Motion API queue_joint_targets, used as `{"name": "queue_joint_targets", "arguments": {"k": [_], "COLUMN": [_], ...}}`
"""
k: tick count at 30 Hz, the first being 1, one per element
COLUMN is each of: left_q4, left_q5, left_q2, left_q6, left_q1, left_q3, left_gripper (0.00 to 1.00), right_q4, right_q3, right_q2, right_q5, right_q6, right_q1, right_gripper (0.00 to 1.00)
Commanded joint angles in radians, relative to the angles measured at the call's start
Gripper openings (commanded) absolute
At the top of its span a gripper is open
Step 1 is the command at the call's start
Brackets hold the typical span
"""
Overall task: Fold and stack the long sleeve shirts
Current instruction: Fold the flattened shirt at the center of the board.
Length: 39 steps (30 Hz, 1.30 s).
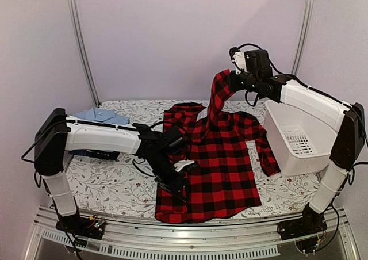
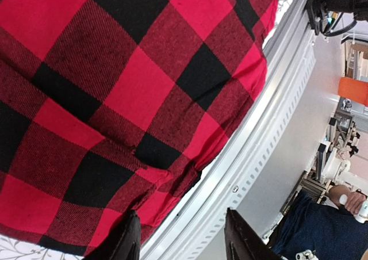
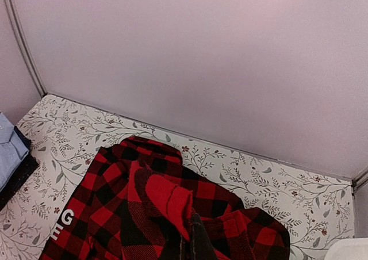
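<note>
The red-and-black checked flannel shirt (image 1: 221, 162) lies spread on the table's middle; white lettering shows on it in the right wrist view (image 3: 63, 222). My right gripper (image 1: 230, 79) is shut on the shirt's sleeve (image 1: 218, 96) and holds it high above the table; the pinched cloth (image 3: 167, 205) shows at its fingers. My left gripper (image 1: 175, 182) is open and empty, low over the shirt's left hem near the front edge (image 2: 184, 237). A light blue collared shirt (image 1: 100, 116) lies folded on a dark navy garment (image 1: 95, 154) at the left.
A white plastic basket (image 1: 293, 136) stands at the right on the flowered tablecloth (image 1: 109, 185). The metal front rail (image 2: 259, 122) runs just past the shirt's hem. Pale walls close the back and sides.
</note>
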Motion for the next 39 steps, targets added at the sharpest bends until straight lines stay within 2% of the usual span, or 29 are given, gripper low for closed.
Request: {"name": "queue_joint_targets", "arguments": {"k": [1,4,9,15,18,26,30,34,39], "left_q4": [0.035,0.052,0.118,0.175,0.223,0.266,0.338,0.33,0.341], "left_q5": [0.025,-0.01,-0.146,-0.387,-0.414,-0.43,-0.396,-0.355,-0.282], "left_q2": [-0.058,-0.08,-0.079,0.023,0.107,0.388,0.468,0.574,0.656], "left_q6": [0.003,-0.019,-0.112,-0.132,-0.123,-0.07,-0.068,-0.088,-0.116], "left_q1": [0.038,0.092,0.242,0.415,0.48,0.558,0.566,0.571,0.571], "left_q3": [0.019,0.036,0.082,0.207,0.286,0.607,0.686,0.796,0.861], "left_gripper": [0.51,0.51,0.42,0.37,0.34,0.33,0.33,0.31,0.27], "right_q4": [-0.008,-0.006,0.007,0.012,0.019,0.022,0.014,-0.003,-0.073], "right_q3": [-0.051,-0.083,-0.15,-0.221,-0.248,-0.303,-0.324,-0.339,-0.345], "right_q2": [-0.068,-0.09,-0.117,-0.133,-0.136,-0.139,-0.146,-0.171,-0.235], "right_q5": [-0.145,-0.213,-0.328,-0.377,-0.394,-0.424,-0.418,-0.412,-0.346], "right_q6": [0.055,0.076,0.114,0.141,0.157,0.191,0.204,0.204,0.196], "right_q1": [-0.002,0.001,0.017,0.045,0.058,0.069,0.071,0.072,0.08], "right_gripper": [0.0,0.0,0.0,0.0,0.0,0.0,0.0,0.0,0.0]}}
